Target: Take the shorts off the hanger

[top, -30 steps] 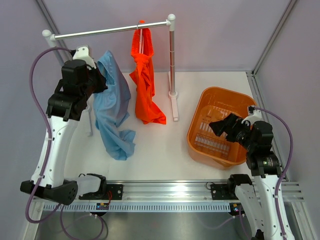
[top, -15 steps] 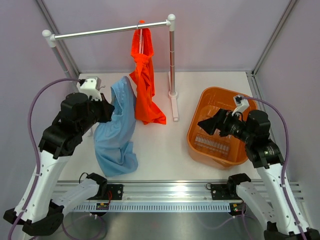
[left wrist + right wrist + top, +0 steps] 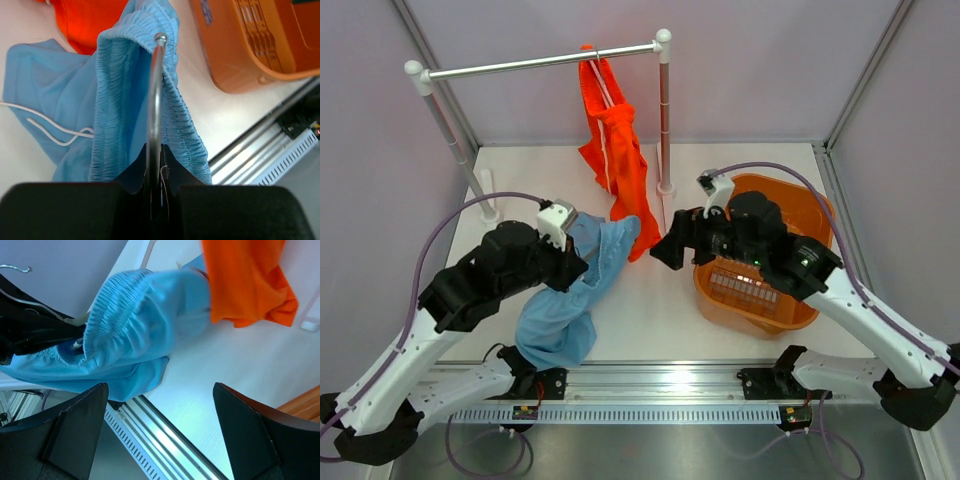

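Observation:
The light blue shorts (image 3: 588, 272) hang by their elastic waistband on a wire hanger (image 3: 156, 95), and their legs trail onto the table. My left gripper (image 3: 156, 156) is shut on the hanger's wire, well above the middle of the table. The blue cloth (image 3: 117, 95) drapes over both sides of the wire. My right gripper (image 3: 662, 250) is open, just right of the blue shorts (image 3: 140, 325), with nothing between its fingers (image 3: 80, 430). The orange shorts (image 3: 618, 150) with white cords hang from the rail (image 3: 540, 62) on their own hanger.
An orange basket (image 3: 795, 205) stands on the right of the table, under the right arm. The rail's right post (image 3: 665, 120) rises just behind the right gripper. The metal base rail (image 3: 650, 378) runs along the front edge.
The left arm brought the hanger with the blue shorts off the rail, down and toward the front middle. The right arm swung left from over the basket to beside them.

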{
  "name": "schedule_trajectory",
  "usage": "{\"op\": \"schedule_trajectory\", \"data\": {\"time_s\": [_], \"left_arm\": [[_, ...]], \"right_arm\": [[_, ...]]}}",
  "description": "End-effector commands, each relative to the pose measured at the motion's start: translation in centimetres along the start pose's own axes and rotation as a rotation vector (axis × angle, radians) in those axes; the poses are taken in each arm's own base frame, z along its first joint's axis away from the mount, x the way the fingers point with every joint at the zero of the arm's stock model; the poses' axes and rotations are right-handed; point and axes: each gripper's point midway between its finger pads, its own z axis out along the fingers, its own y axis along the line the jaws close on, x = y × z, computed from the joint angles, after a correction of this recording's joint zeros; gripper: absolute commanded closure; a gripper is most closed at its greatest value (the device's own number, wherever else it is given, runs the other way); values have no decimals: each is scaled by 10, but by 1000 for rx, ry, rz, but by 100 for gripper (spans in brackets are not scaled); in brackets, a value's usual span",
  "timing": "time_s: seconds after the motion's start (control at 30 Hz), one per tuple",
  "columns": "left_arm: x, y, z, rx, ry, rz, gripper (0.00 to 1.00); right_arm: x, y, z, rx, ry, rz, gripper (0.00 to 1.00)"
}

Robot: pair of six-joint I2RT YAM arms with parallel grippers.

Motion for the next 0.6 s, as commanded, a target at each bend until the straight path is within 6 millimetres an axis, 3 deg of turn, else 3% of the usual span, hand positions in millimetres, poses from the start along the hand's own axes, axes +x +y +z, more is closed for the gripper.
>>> {"op": "schedule_trajectory", "data": {"time_s": [0.0,0.23,0.4,0.57], "left_arm": [[-5,-23,1,90,-39,31,100],[-1,-45,16,103,-23,69,100],[-1,-52,22,81,-15,99,100],[-5,-46,23,22,-38,97,100]], "right_arm": [[-14,9,18,109,-29,-32,6],[0,36,57,145,20,-29,9],[12,37,79,197,67,-32,12],[26,35,87,228,100,-36,15]]}}
